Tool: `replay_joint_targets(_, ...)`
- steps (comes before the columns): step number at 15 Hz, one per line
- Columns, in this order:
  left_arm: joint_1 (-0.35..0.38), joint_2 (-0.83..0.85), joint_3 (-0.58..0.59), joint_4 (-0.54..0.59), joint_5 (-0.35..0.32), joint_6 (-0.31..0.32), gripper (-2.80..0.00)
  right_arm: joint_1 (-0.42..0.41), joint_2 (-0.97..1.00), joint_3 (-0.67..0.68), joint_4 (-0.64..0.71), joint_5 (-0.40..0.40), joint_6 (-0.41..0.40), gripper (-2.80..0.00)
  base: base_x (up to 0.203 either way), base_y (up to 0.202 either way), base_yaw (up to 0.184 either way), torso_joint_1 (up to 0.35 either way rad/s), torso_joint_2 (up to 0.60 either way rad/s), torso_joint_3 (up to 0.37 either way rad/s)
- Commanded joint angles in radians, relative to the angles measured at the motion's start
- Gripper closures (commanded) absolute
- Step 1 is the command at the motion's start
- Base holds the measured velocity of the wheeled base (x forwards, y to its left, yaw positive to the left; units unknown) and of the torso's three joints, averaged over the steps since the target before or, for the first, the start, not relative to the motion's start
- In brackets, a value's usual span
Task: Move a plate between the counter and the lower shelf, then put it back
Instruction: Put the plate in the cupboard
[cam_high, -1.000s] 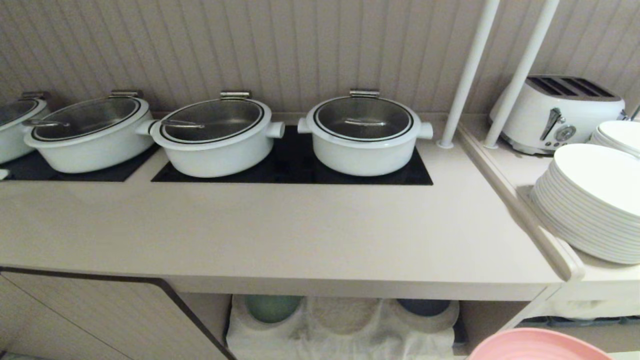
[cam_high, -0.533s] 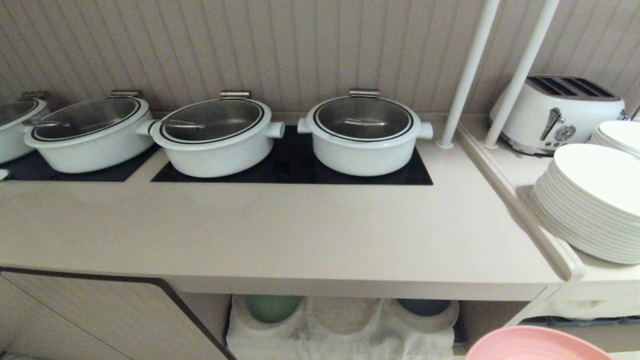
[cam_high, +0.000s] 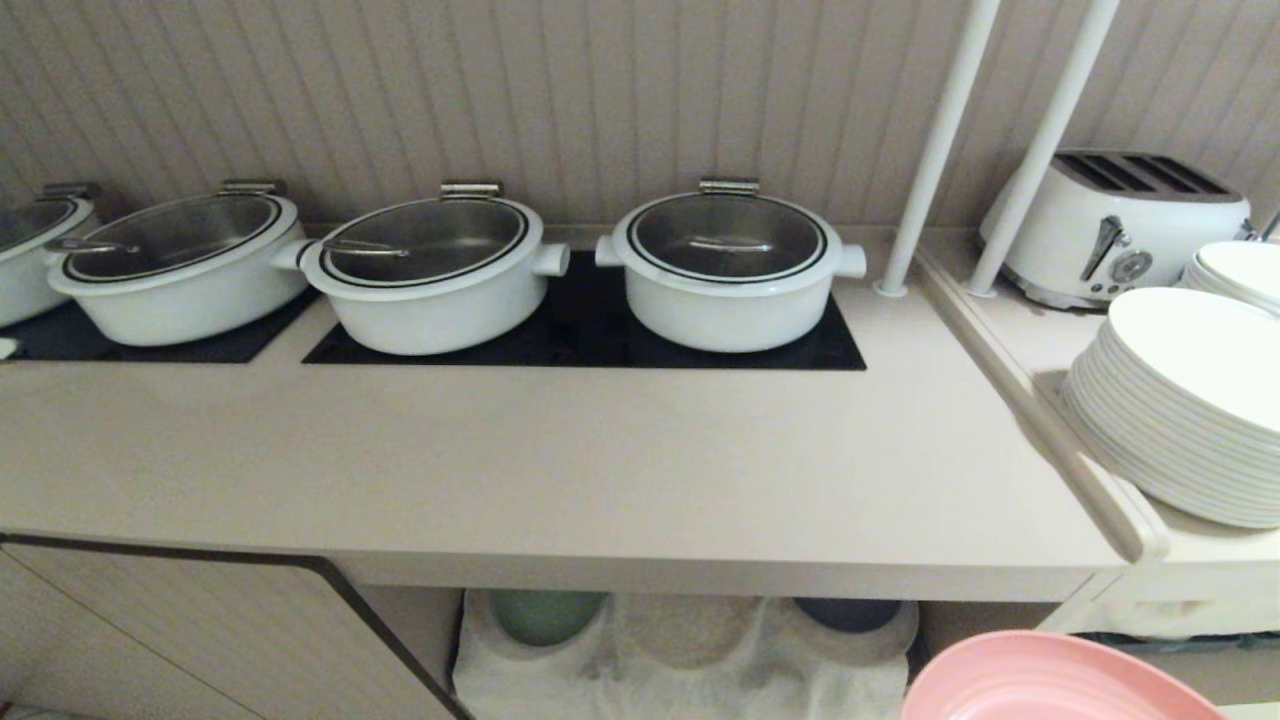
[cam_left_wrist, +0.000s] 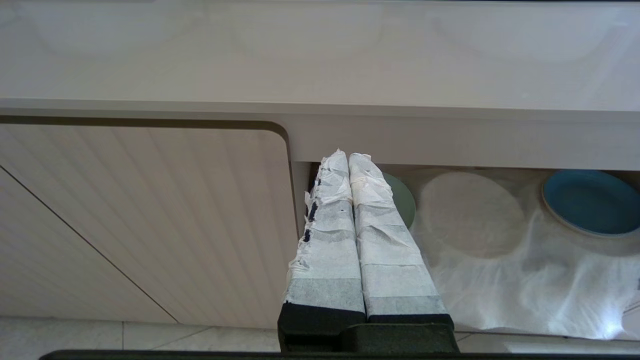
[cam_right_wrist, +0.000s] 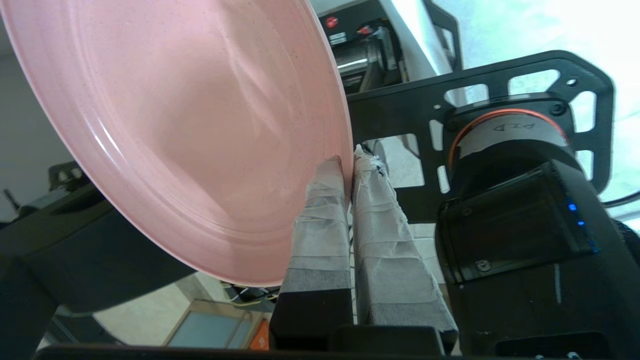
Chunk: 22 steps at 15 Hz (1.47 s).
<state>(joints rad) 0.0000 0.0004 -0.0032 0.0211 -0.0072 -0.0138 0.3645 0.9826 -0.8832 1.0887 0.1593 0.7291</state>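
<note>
Right wrist view shows the right gripper (cam_right_wrist: 348, 165) with fingers clamped on the plate's (cam_right_wrist: 190, 130) rim, held in air below the counter's (cam_high: 600, 480) front right corner, left gripper (cam_left_wrist: 348, 159) closed, farther.

- The plate (cam_high: 1050, 680) is cut off by the head view's lower edge; its holder is not seen there.
- The green plate (cam_high: 545, 612) and the dark blue plate (cam_high: 848, 612) are half hidden under the counter's (cam_high: 600, 480) front edge.
- The leftmost pot (cam_high: 30, 250) is cropped.
</note>
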Motion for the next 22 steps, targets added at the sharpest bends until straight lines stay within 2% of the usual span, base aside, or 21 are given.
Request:
replay_joint_targets(1, 0.0, 0.0, 0.0, 0.0, 0.0, 0.0, 0.0, 0.001, 0.014, 0.005, 0.005, -0.004, 0.012, 0.0, 0.0, 0.0, 0.0, 0.0, 0.0, 0.0)
replay_joint_targets(7, 0.0, 0.0, 0.0, 0.0, 0.0, 0.0, 0.0, 0.001, 0.029, 0.006, -0.03, -0.01, 0.029, 0.0, 0.0, 0.0, 0.0, -0.011, 0.02, 0.013)
replay_joint_targets(22, 0.0, 0.0, 0.0, 0.0, 0.0, 0.0, 0.0, -0.001, 0.021, 0.004, -0.027, -0.009, 0.029, 0.0, 0.0, 0.0, 0.0, -0.152, 0.32, 0.166)
